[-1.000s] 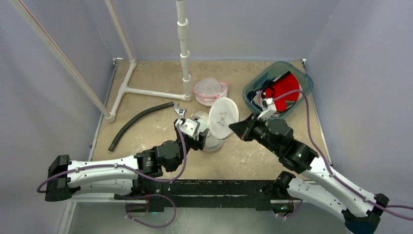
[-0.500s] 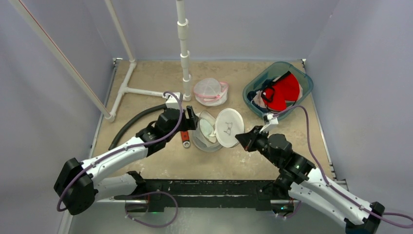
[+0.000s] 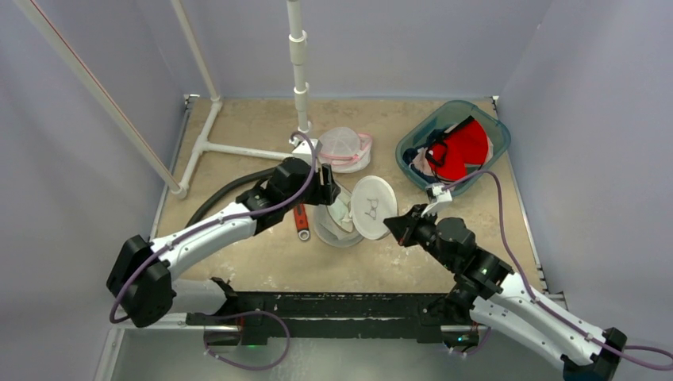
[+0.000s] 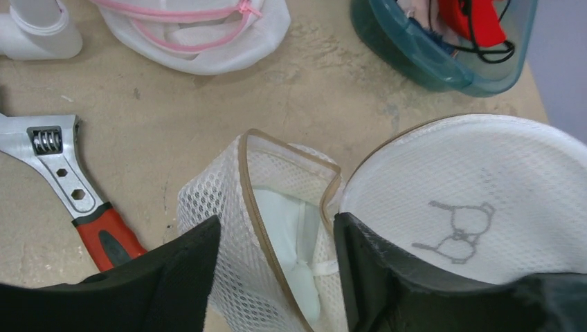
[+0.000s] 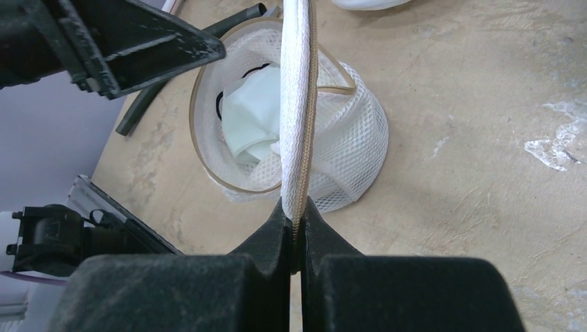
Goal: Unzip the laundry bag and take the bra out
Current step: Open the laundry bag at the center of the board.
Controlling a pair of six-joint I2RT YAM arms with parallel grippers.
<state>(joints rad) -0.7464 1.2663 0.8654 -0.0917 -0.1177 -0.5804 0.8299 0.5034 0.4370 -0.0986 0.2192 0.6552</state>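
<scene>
The laundry bag is a round white mesh pouch with a tan zipper, lying open mid-table. Its round lid flap, printed with a bra outline, stands on edge. My right gripper is shut on the flap's zipper rim, as the right wrist view shows at the right gripper. The white bra lies folded inside the bag, and it also shows from the right as the bra. My left gripper is open just above the bag's mouth, one finger on each side of the near rim, holding nothing.
A second mesh bag with pink trim lies behind. A teal bin with red clothing sits at the back right. A red-handled wrench and a black hose lie left of the bag. A white pipe frame stands at the back.
My left arm has swung from the front of the bag down and back over its opening. The right gripper has drawn the flap slightly toward the near right.
</scene>
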